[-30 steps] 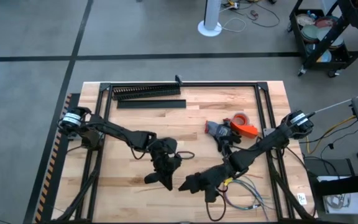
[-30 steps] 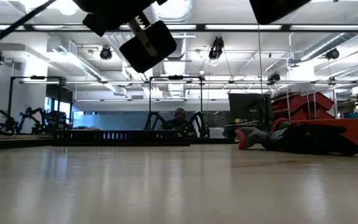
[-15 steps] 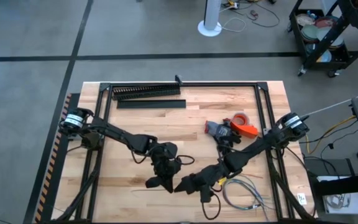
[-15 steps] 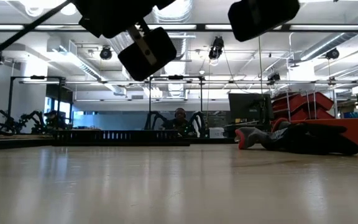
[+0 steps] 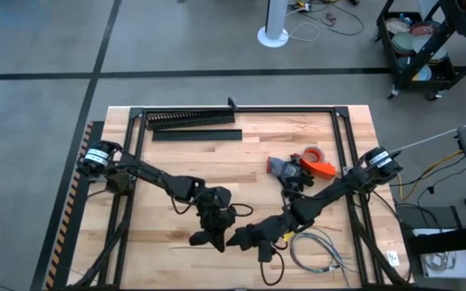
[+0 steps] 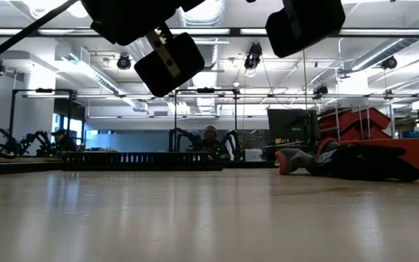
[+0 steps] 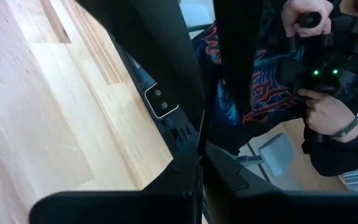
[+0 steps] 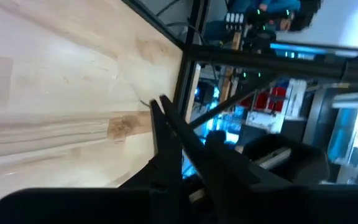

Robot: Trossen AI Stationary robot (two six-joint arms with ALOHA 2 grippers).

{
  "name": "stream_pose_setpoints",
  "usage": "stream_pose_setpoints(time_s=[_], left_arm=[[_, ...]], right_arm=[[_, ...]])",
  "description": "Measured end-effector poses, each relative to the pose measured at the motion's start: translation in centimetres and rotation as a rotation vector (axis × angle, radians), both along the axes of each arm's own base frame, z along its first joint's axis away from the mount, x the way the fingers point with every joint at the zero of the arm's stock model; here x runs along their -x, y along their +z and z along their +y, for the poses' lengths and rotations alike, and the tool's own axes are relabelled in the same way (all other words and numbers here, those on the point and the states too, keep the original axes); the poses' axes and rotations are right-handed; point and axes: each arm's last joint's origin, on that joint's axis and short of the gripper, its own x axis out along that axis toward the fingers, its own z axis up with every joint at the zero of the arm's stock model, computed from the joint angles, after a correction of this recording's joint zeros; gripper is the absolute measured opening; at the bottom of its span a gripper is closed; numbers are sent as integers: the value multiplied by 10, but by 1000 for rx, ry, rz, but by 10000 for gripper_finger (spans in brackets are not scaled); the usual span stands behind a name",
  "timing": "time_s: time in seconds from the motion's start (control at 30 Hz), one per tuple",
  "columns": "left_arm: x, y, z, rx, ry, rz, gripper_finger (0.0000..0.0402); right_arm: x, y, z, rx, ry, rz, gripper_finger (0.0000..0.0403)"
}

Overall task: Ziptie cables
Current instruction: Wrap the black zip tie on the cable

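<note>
In the lower middle of the high view the left gripper (image 5: 203,238) and right gripper (image 5: 237,239) nearly meet above the table (image 5: 241,162), finger states impossible to tell, while the cables (image 5: 318,249) lie looped at lower right beside the right arm.

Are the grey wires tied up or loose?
Loose. The cables lie in open, spread loops on the table, and no tie shows around them.
</note>
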Motion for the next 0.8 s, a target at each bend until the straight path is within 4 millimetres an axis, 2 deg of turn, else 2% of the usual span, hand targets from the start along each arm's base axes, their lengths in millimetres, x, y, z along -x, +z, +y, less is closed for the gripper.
stream_pose_setpoints(time_s=[0.1, 0.3, 0.43, 0.6, 0.8], left_arm=[[0, 0, -1, 0, -4, 0, 0], [0, 0, -2, 0, -5, -2, 0], [0, 0, -1, -8, -1, -16, 0], [0, 0, -1, -10, -2, -20, 0], [0, 0, -1, -12, -4, -23, 0]], right_arm=[[2, 4, -1, -41, -34, 16, 56], [8, 11, 0, -83, -67, 53, 87], [8, 11, 1, -80, -36, 48, 97], [2, -2, 5, -69, 3, 44, 80], [2, -2, 5, -72, 6, 39, 46]])
